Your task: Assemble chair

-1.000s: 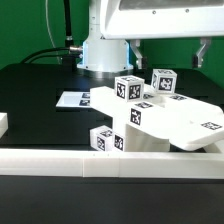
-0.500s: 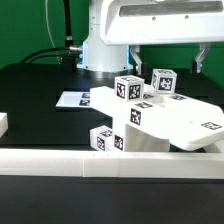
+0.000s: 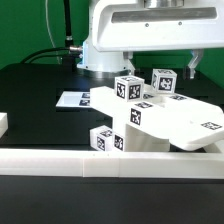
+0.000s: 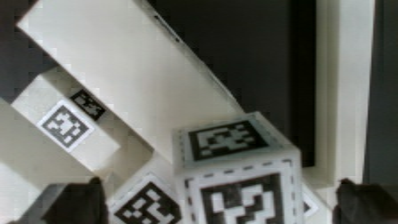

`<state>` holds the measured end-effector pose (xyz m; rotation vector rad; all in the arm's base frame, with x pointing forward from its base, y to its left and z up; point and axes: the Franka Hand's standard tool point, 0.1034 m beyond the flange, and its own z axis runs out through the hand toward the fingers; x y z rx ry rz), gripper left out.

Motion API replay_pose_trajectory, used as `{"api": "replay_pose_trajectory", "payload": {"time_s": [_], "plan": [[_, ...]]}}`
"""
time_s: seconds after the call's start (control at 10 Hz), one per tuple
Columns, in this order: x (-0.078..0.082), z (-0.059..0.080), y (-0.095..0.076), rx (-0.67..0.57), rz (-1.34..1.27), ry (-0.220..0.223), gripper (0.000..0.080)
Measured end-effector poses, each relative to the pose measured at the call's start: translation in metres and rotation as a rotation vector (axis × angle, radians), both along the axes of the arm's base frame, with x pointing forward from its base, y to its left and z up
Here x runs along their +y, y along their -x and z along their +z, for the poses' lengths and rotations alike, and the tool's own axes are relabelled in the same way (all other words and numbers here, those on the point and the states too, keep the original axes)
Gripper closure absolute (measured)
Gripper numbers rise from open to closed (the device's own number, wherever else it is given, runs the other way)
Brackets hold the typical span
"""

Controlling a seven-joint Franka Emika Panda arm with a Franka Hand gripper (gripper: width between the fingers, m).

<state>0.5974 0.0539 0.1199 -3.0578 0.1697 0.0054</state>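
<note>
A plain white rail (image 3: 110, 163) runs along the near edge, hiding the foot of the chair parts (image 3: 150, 118): blocky white plastic with square tags, piled on the black surface (image 3: 40, 85). The hand (image 3: 162, 66) hangs above, fingers apart around a tagged cube, its body cropped.
</note>
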Motion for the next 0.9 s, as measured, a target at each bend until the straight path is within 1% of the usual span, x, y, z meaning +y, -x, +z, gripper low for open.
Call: {"api": "replay_pose_trajectory", "payload": {"time_s": [0.1,0.2,0.3,0.6,0.8,0.9], "plan": [[0.0000,-0.0001,0.0000,0.000,0.000,0.000,0.0240],[0.0001,-0.0001,0.0000,0.000,0.000,0.000,0.0441],[0.0001,0.0000,-0.0001,0.000,-0.002,0.000,0.0517],[0.0007,0.0001,-0.0001,0.004,-0.056,-0.001,0.0517],[0.0070,-0.0003,0.0022,0.023,-0.267,-0.004,0.0517],[0.0081,-0.0005,0.0025,0.036,-0.403,-0.016,0.0517]]}}
